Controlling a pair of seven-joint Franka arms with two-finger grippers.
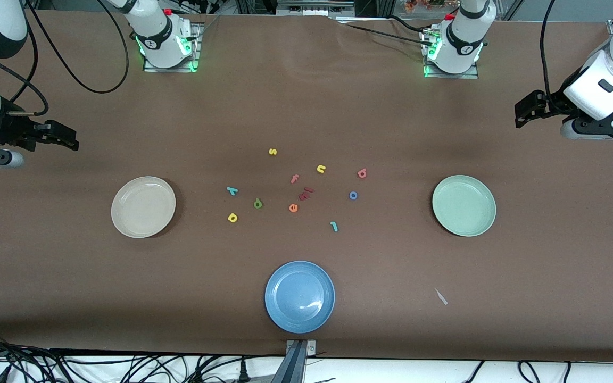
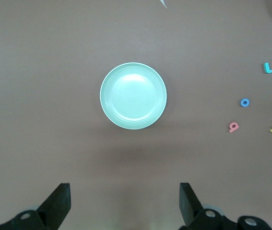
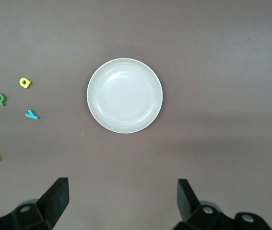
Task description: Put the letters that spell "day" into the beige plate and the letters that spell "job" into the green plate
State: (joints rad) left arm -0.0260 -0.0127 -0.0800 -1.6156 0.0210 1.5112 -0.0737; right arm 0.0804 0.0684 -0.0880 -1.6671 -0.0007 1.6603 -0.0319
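Observation:
The empty beige plate (image 1: 143, 206) (image 3: 124, 95) lies toward the right arm's end, the empty green plate (image 1: 464, 205) (image 2: 133, 96) toward the left arm's end. On the table between them lie the teal y (image 1: 232, 190), green d (image 1: 257, 203) and yellow a (image 1: 232, 217) beside the beige plate's side. The pinkish b (image 1: 362, 173), blue o (image 1: 353, 195) and teal j (image 1: 333, 226) lie closer to the green plate. My left gripper (image 1: 520, 116) (image 2: 124, 201) hangs open and empty, high beside the green plate. My right gripper (image 1: 72, 139) (image 3: 123, 199) hangs open and empty, high beside the beige plate.
A blue plate (image 1: 299, 296) sits near the table's front edge. Among the letters lie a yellow s (image 1: 272, 151), yellow n (image 1: 321, 169), pink f (image 1: 295, 178), orange e (image 1: 293, 207) and a dark red piece (image 1: 306, 193). A pale scrap (image 1: 441, 297) lies nearer the camera than the green plate.

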